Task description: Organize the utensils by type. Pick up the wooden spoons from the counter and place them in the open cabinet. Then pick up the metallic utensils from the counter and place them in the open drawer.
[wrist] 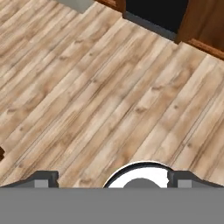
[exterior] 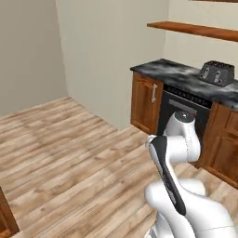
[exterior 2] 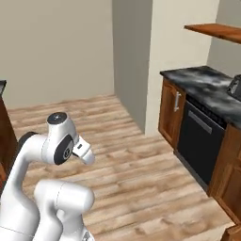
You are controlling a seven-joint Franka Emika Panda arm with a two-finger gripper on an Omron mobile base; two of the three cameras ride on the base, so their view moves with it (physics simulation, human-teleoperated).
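Item: gripper (wrist: 112,180), fingers wide apart, nothing between them; I see plank floor (wrist: 100,96) beneath it. Ahead of the hand: dark dishwasher (wrist: 157,11) base. Left base view adds the counter (exterior: 186,76) beyond the arm, toaster (exterior: 216,73) on it; right base view adds a shelf (exterior 2: 214,32). Utensils: I cannot tell where.

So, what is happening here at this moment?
The robot arm stands folded in the middle of a kitchen with a wooden floor. Its tool is open, holds nothing, and points down at bare floor planks. Ahead and to the right is a dark marble counter with a toaster on it, above a black appliance front and brown wooden cabinet doors. Nothing is being handled yet, and the frames give no sign of any utensils near the arm.
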